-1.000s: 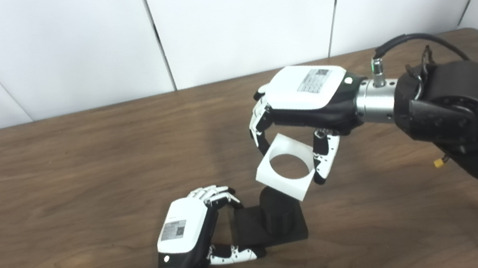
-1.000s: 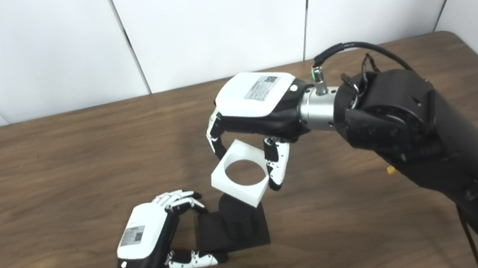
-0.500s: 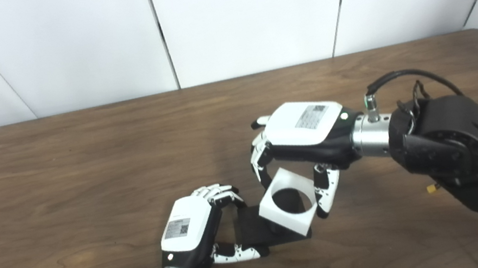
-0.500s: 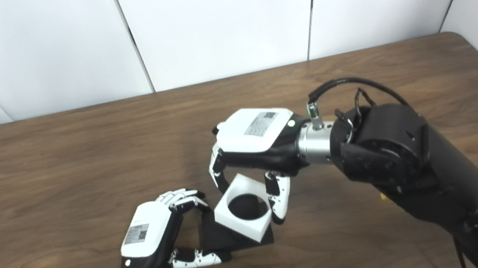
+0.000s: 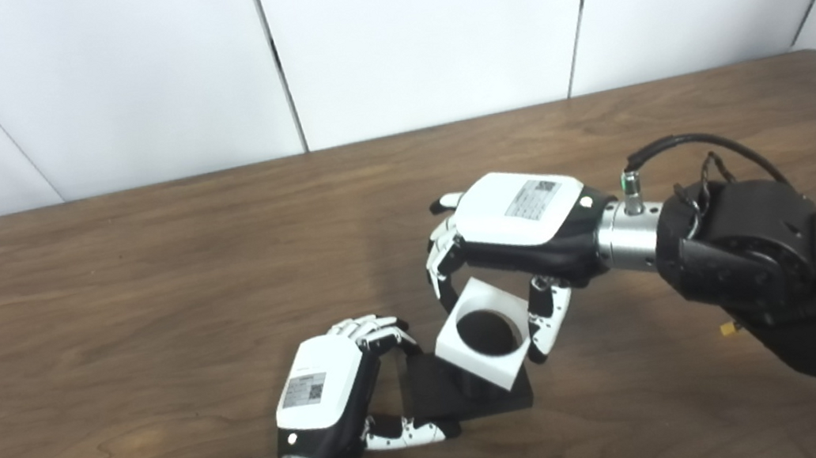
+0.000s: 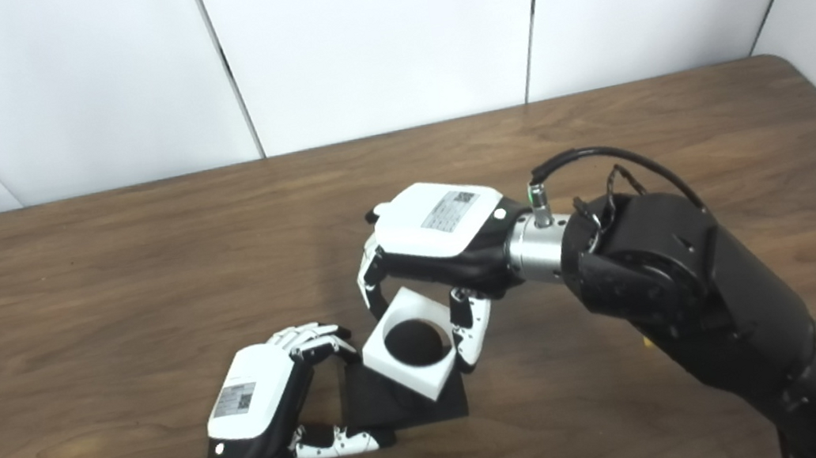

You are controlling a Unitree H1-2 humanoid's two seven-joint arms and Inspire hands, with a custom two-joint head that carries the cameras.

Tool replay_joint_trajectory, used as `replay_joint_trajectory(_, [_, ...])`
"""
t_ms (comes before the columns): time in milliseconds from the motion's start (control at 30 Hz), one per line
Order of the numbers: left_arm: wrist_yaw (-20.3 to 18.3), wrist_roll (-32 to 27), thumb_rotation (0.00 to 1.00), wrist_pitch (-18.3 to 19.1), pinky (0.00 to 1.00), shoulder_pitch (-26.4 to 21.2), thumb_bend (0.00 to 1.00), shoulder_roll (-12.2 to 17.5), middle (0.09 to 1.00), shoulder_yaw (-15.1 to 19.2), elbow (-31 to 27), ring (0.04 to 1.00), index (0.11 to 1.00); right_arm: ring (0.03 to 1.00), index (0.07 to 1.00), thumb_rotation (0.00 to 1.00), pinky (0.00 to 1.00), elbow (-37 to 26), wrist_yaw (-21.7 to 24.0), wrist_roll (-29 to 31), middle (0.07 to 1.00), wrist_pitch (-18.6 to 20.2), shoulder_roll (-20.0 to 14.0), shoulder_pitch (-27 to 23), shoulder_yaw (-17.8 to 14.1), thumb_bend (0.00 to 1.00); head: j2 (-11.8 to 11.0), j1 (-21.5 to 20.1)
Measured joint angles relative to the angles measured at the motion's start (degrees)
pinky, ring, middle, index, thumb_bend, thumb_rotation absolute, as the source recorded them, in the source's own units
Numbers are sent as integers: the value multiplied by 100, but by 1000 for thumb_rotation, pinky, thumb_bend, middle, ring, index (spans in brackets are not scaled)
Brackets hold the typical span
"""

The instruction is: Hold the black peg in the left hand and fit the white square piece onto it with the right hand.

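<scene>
Peg [image 5: 483, 330] on table [image 5: 107, 303], inside hole of square piece [image 5: 483, 334]; left hand [image 5: 327, 388] left of it, right hand [image 5: 512, 234] behind.

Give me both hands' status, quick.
Left hand: part open, loosely around the black peg's base.
Right hand: shut on the white square piece, hole over the peg.

Bearing a black peg [image 5: 488, 332] on its square black base [image 5: 439, 396], just beyond the left hand's fingers [image 5: 374, 329]: a brown wooden table [image 5: 107, 303]. Lying flat between fingers and thumb.
</scene>
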Motion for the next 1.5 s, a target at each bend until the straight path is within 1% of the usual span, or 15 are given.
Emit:
replay_joint_trajectory(267, [-55, 11, 48, 45, 835, -2, 515, 2, 775, -11, -32, 821, 490, 846, 485, 130, 993, 43, -39, -19, 740, -135, 39, 10, 12, 522, 35, -18])
replay_joint_trajectory(467, [-82, 27, 48, 102, 834, -3, 515, 2, 775, -38, -59, 822, 490, 846, 484, 130, 996, 174, -65, -18, 734, -316, 69, 15, 49, 522, 62, -18])
replay_joint_trajectory(667, [-115, 30, 48, 146, 835, -9, 515, 5, 776, -53, -79, 823, 490, 851, 484, 131, 1000, 170, -54, -43, 740, -316, 82, 40, 56, 523, 79, -18])
replay_joint_trajectory(933, [-122, 30, 47, 145, 832, -14, 515, 9, 773, -54, -84, 819, 490, 865, 482, 132, 1000, -33, 257, -379, 744, -229, 271, 66, 135, 523, 106, -9])
replay_joint_trajectory(1067, [-122, 30, 47, 146, 835, -13, 515, 12, 775, -54, -84, 823, 490, 879, 485, 134, 1000, -38, 308, -531, 745, -234, 340, 119, 167, 524, 114, -9])
replay_joint_trajectory(1100, [-122, 30, 47, 146, 834, -13, 515, 12, 775, -55, -84, 822, 490, 888, 488, 137, 1000, -41, 370, -603, 756, -230, 344, 119, 206, 524, 114, -9])
replay_joint_trajectory(1133, [-122, 30, 48, 146, 833, -15, 515, 12, 775, -58, -84, 822, 490, 912, 571, 166, 1000, -49, 511, -687, 787, -200, 353, 107, 251, 679, 114, -9])
replay_joint_trajectory(1167, [-123, 31, 48, 145, 832, -16, 515, 11, 775, -73, -84, 822, 490, 933, 648, 206, 1000, -67, 750, -875, 817, -103, 371, 75, 332, 804, 114, -9])
replay_joint_trajectory(1200, [-124, 32, 48, 145, 833, -19, 515, 7, 775, -94, -84, 822, 490, 939, 675, 221, 1000, -71, 982, -1009, 825, -40, 402, 38, 381, 844, 114, -9])
replay_joint_trajectory(1233, [-124, 38, 48, 145, 833, -20, 515, 3, 775, -108, -84, 821, 490, 941, 692, 231, 1000, -71, 1234, -1136, 830, 48, 429, -12, 434, 870, 114, -9])
replay_joint_trajectory(1267, [-125, 44, 48, 145, 834, -20, 515, 2, 776, -108, -84, 822, 490, 943, 702, 240, 1000, -63, 1359, -1213, 834, 89, 431, -40, 477, 889, 114, -9])
replay_joint_trajectory(1333, [-129, 49, 48, 146, 836, -21, 515, 5, 776, -107, -84, 823, 490, 951, 715, 262, 1000, -65, 1367, -1265, 845, 130, 439, -41, 496, 928, 123, -9])
replay_joint_trajectory(1500, [-140, 49, 48, 148, 833, -22, 515, 10, 774, -100, -85, 820, 490, 970, 736, 307, 1000, -25, 1371, -1363, 853, 169, 435, -41, 490, 960, 123, -18])
